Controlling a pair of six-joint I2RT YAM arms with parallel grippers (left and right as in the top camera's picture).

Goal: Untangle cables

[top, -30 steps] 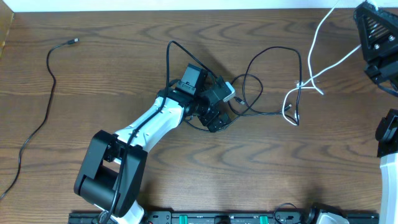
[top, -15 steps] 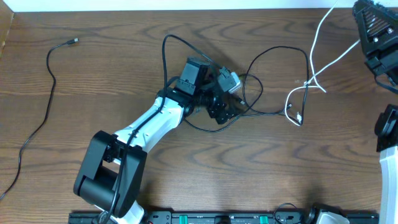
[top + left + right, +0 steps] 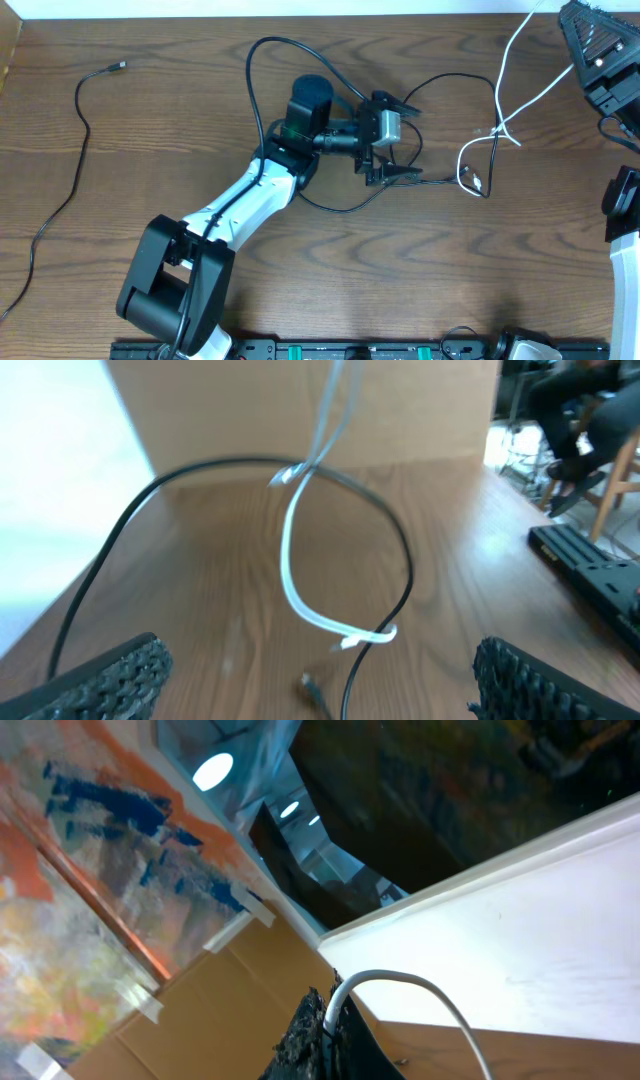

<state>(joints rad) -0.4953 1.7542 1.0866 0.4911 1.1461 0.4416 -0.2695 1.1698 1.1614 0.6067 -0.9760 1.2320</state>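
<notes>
Two tangled cables, a black cord (image 3: 408, 565) and a white cord (image 3: 287, 570), lie just ahead of the wide-open left gripper (image 3: 402, 140). Off to the side, the right gripper (image 3: 328, 1025) is clamped on the white cord.

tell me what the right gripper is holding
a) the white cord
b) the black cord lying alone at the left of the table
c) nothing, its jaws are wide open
a: in the right wrist view the right gripper is shut, with the white cord coming out from between its fingers.
</notes>
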